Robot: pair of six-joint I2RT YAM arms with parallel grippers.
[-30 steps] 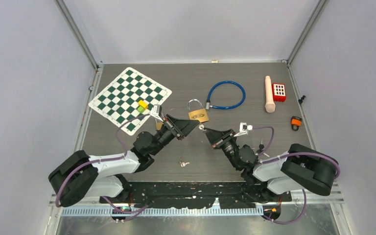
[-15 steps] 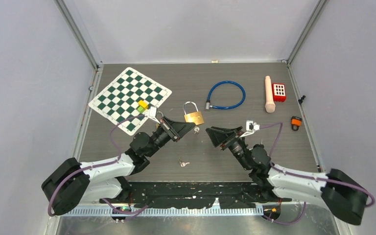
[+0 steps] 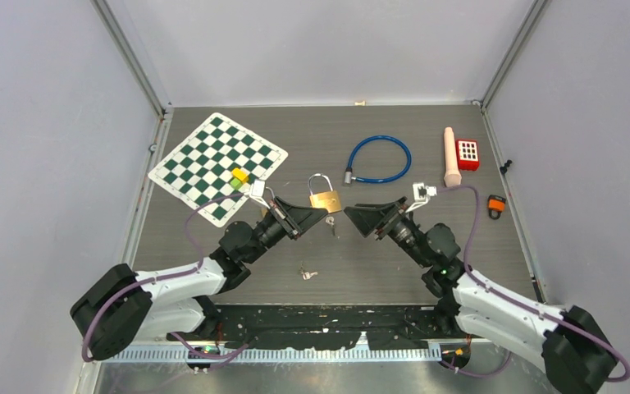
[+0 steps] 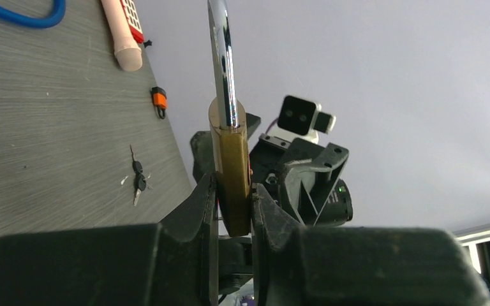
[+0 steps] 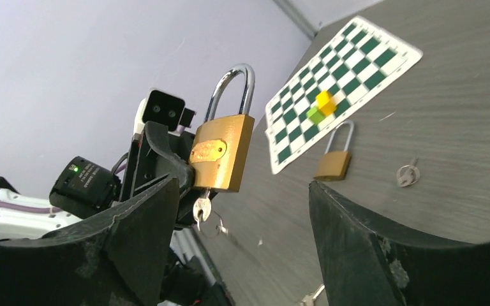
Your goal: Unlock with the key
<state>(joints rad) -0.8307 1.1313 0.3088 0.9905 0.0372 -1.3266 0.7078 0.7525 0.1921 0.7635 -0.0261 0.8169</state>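
Two pincers face each other over the middle of the table (image 3: 295,131). The left gripper (image 3: 316,210) is clamped on the brass padlock (image 3: 326,199), its fingers (image 4: 199,205) pressing the two flat faces of the body low down. The lock stands upright off the table, with the shackle at 12 o'clock and both its legs seated in the body. A key (image 5: 201,208) hangs from the lock's underside at 6 o'clock. The right gripper (image 3: 359,218) has its jaws spread wide and holds nothing. From above, padlock and key lie just beside its tips at about 9 o'clock, apart from them. In the right wrist view the lock shows beyond and between the spread fingers (image 5: 137,236). A second padlock (image 5: 333,160) lies flat on the table by the chessboard mat (image 3: 213,160).
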